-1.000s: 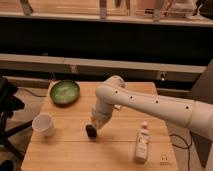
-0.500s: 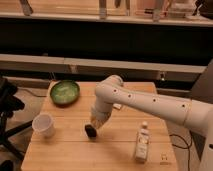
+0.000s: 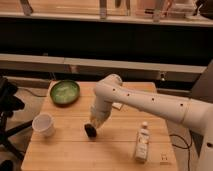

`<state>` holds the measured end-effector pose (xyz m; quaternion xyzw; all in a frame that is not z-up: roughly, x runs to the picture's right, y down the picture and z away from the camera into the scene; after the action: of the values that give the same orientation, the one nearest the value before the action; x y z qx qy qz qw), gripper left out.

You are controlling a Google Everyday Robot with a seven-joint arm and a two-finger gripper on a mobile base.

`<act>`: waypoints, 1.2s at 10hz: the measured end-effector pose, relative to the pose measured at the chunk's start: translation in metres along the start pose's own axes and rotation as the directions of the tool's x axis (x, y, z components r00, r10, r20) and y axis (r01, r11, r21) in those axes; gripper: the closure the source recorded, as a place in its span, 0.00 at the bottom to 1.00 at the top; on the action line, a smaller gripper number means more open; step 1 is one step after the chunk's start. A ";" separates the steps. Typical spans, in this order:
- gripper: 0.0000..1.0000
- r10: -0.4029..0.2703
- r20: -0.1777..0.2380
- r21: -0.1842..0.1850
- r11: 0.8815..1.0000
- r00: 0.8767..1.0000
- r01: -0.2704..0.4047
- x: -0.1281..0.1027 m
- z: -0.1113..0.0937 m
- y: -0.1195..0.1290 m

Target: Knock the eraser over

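Note:
The eraser point(image 3: 90, 131), a small dark blocky object, sits on the wooden table point(image 3: 65, 155) near its middle. My white arm reaches in from the right and bends down over it. The gripper point(image 3: 94, 123) hangs at the arm's end, above the eraser. Its fingers are shut. Whether the eraser stands or leans cannot be told.
A green bowl point(image 3: 64, 92) rests at the table's back left. A white cup point(image 3: 43, 124) stands at the left. A small bottle point(image 3: 142, 142) stands at the front right. A white slab point(image 3: 117, 105) peeks out behind the arm. A dark chair point(image 3: 7, 102) is left of the table.
The arm and gripper hold nearly the same place over the eraser; at most a slight shift downward and to the left.

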<state>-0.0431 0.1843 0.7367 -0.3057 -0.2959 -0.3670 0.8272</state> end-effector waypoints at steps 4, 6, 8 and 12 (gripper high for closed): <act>1.00 0.002 0.002 -0.004 1.000 1.000 -0.002 -0.001 -0.002 -0.002; 1.00 0.004 0.007 -0.013 1.000 1.000 -0.004 -0.003 0.001 -0.002; 1.00 0.007 0.005 -0.015 1.000 1.000 -0.007 -0.002 0.000 -0.001; 1.00 0.006 0.007 -0.017 1.000 1.000 -0.006 -0.003 0.000 -0.002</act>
<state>-0.0458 0.1845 0.7354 -0.3148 -0.2946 -0.3660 0.8247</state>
